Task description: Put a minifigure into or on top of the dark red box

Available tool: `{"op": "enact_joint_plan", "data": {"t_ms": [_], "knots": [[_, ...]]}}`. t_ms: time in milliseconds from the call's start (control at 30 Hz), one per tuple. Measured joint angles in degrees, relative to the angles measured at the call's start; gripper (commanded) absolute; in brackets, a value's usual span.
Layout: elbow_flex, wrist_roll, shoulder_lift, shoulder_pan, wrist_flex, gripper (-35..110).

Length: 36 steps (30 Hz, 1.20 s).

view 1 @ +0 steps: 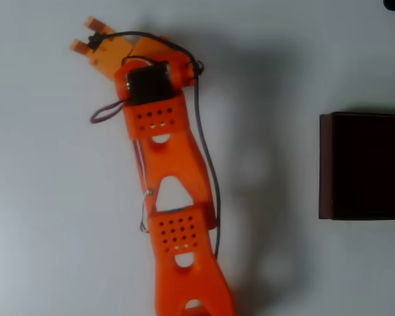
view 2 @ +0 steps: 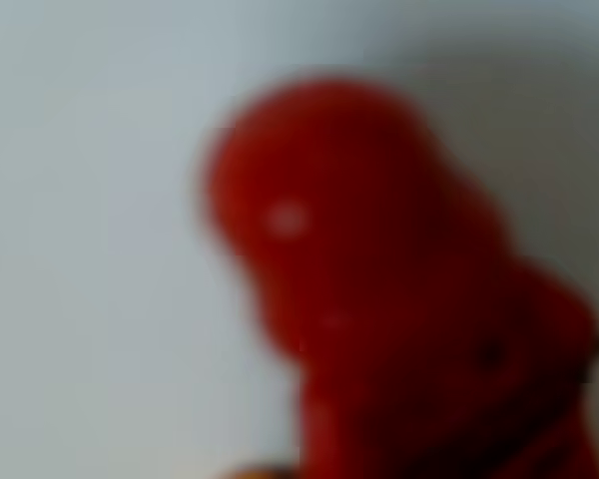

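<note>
Overhead, the gripper (view 1: 84,37), fingertips slightly parted, hold uncertain, sits near the counter's (view 1: 46,197) top-left, bare surface separating it from the dark red box (view 1: 363,166) at the right edge; the minifigure (view 2: 379,289) blurs the wrist view.

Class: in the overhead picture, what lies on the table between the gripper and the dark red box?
Overhead view: bare table between gripper and dark red box.
</note>
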Motion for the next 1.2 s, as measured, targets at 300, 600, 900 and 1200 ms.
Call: {"op": "enact_joint_plan", "data": {"t_ms": [300, 600, 900, 1200], "knots": [[0.0, 0.1, -0.4, -0.6, -0.1, 20], [0.0, 0.8, -0.4, -1.3, 1.0, 20], [0.0, 1.1, -0.4, -3.0, 2.4, 19], [0.0, 2.5, -0.4, -3.3, 3.3, 18]]}}
